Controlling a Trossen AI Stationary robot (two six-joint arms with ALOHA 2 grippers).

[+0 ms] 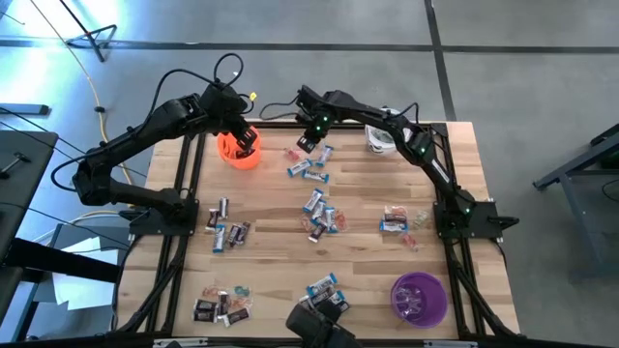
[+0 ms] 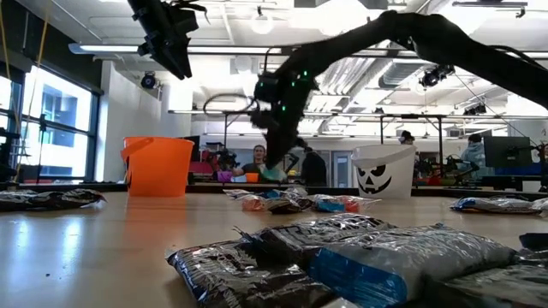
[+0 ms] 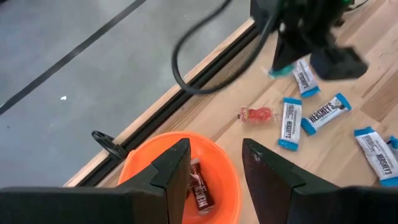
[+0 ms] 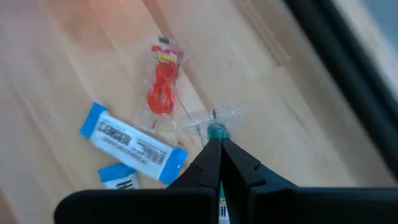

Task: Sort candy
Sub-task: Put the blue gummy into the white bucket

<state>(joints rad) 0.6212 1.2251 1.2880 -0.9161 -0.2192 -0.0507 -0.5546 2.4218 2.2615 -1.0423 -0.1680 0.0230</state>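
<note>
High camera looks straight down on my whole wooden table [image 1: 368, 266]; low camera sits level at tabletop. Both share the orange plastic cup [image 1: 238, 151].

Pale wooden worktop [image 1: 368, 261] of jointed planks, smooth, with a faint satin sheen and visible grain. Matt black metal frame rails [image 1: 184, 193] along its edges. Right hand [image 4: 219, 144] in matt black plastic, pinched shut on a teal candy [image 4: 217, 131] in clear, crinkled, glossy film. Just beyond its tips, a red candy [image 4: 161, 87] in the same transparent shiny wrap, and beside it blue-and-white bars [image 4: 132, 144] in smooth glossy foil-like wrappers. Below the left hand [image 3: 214, 158], also matt black plastic, an orange cup [image 3: 224, 186] of smooth, slightly glossy plastic holding a shiny dark brown wrapper [image 3: 199, 190]. Floor [image 1: 290, 19] of smooth, dull grey concrete.
</note>
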